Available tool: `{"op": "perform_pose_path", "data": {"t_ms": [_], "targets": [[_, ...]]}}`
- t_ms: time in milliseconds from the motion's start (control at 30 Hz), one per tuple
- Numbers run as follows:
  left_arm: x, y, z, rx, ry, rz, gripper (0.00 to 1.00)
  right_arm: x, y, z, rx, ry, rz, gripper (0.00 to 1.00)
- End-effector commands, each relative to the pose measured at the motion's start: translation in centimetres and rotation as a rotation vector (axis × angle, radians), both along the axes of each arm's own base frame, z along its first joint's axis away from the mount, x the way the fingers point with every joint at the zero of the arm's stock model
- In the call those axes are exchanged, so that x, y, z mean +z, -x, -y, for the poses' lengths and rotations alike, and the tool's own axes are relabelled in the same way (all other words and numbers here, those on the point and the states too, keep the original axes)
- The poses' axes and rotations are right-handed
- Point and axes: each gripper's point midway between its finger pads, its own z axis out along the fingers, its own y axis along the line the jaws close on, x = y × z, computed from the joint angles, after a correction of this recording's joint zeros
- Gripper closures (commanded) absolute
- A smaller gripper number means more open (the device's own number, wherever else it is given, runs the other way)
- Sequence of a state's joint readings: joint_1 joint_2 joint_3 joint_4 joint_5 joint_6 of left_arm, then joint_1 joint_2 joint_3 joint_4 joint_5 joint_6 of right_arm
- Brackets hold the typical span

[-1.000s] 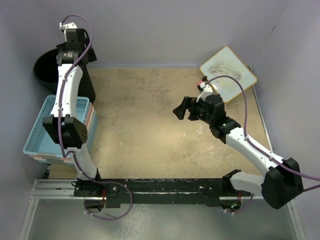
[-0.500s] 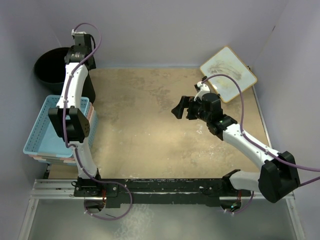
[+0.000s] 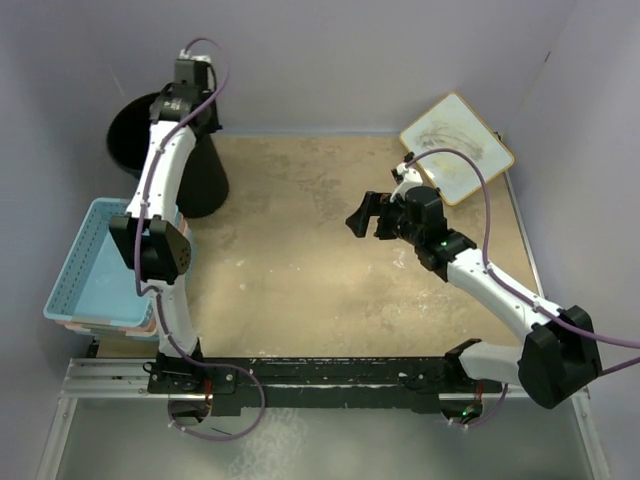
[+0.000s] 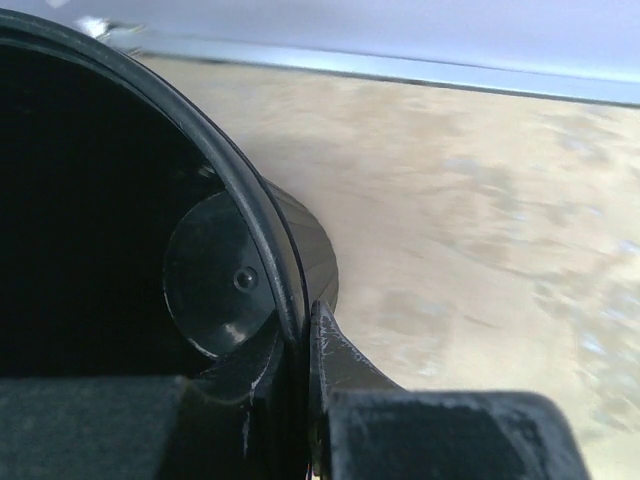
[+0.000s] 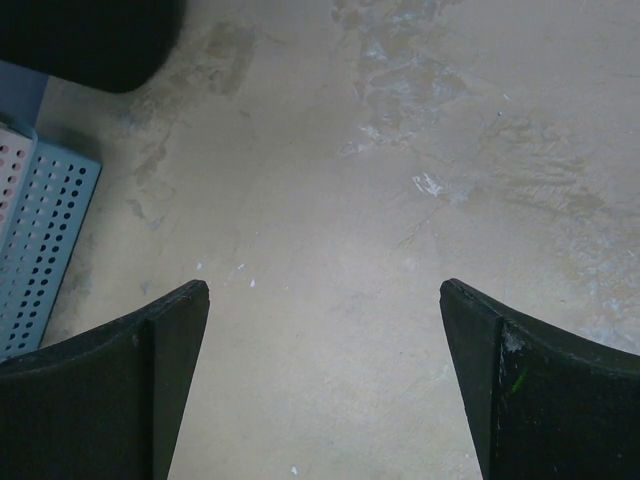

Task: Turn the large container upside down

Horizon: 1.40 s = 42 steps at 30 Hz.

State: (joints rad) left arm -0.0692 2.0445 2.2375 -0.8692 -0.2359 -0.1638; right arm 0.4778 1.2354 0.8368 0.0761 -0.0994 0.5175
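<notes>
The large container (image 3: pixel 200 185) is at the far left of the table (image 3: pixel 300 260), close to the back wall, just beyond the stack of baskets; from above its dark mouth shows to the left of the left arm and its black side to the right of it; whether its base sits flat on the table I cannot tell. The left gripper (image 3: pixel 193 118) reaches down onto its rim and is clamped there; the left wrist view shows the container (image 4: pixel 215 290) from the inside, its round floor in sight, with the left gripper (image 4: pixel 305 325) pinching the rim, one finger inside the wall and the other finger (image 4: pixel 345 355) pressed against the outside.

The right gripper (image 3: pixel 362 218) hangs over the middle of the table, well apart from the container, pointing left; its jaws are spread wide and hold nothing; in the right wrist view the right gripper (image 5: pixel 322 290) frames bare, scuffed tabletop, with a part of the container (image 5: pixel 90 40) at the top left corner.

The blue basket (image 3: pixel 90 270) lies at the left edge, on top of a pink one (image 3: pixel 100 322); its perforated blue wall (image 5: pixel 40 230) shows in the right wrist view; a framed whiteboard (image 3: pixel 457 145) leans at the far right corner.
</notes>
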Motion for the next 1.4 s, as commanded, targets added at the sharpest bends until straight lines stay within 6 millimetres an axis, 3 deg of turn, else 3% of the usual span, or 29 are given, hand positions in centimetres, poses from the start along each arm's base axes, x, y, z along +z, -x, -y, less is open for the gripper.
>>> {"op": "perform_pose_path", "data": {"t_ms": [0, 100, 167, 267, 300, 367, 500, 667, 800, 867, 1067, 1200, 1367], "targets": [[7.0, 0.5, 11.2, -0.241, 0.059, 0.177, 1.0, 2.8, -0.2, 1.0, -0.058, -0.002, 0.051, 0.0], [8.6, 1.2, 15.3, -0.292, 0.24, 0.225, 1.0, 2.7, -0.5, 3.0, -0.162, 0.046, 0.041, 0.0], [9.7, 2.2, 17.5, -0.331, 0.35, 0.249, 1.0, 2.0, -0.5, 6.2, -0.305, 0.139, 0.027, 0.0], [10.3, 3.9, 20.8, -0.381, 0.449, 0.265, 1.0, 3.6, -0.3, 10.9, -0.499, 0.277, 0.052, 0.0], [9.7, 4.5, 22.1, -0.405, 0.491, 0.255, 1.0, 3.8, 0.1, 12.1, -0.523, 0.323, 0.043, 0.0], [10.5, 5.7, 24.8, -0.482, 0.605, 0.271, 1.0, 4.5, 0.4, 13.4, -0.523, 0.369, 0.036, 0.0], [12.4, 7.9, 28.2, -0.579, 0.851, 0.286, 1.0, 5.4, 0.5, 16.6, -0.547, 0.316, -0.028, 0.0], [15.7, 11.1, 30.8, -0.688, 1.102, 0.309, 1.0, 6.8, 0.7, 18.0, -0.552, 0.253, 0.001, 0.0], [16.6, 13.2, 32.2, -0.744, 1.23, 0.284, 1.0, 8.7, 0.9, 17.8, -0.558, 0.206, 0.04, 0.0], [15.9, 14.0, 33.1, -0.765, 1.245, 0.253, 1.0, 9.4, 1.0, 17.8, -0.563, 0.184, 0.068, 0.0], [10.2, 16.0, 35.3, -0.803, 1.274, 0.105, 1.0, 10.7, 1.6, 17.9, -0.568, 0.14, 0.165, 0.0], [6.3, 17.1, 35.9, -0.791, 1.302, 0.012, 1.0, 9.7, 1.9, 17.5, -0.54, 0.148, 0.135, 0.0], [1.8, 17.6, 35.9, -0.744, 1.332, -0.066, 1.0, 7.8, 1.8, 14.7, -0.402, 0.077, 0.121, 0.0]]}}
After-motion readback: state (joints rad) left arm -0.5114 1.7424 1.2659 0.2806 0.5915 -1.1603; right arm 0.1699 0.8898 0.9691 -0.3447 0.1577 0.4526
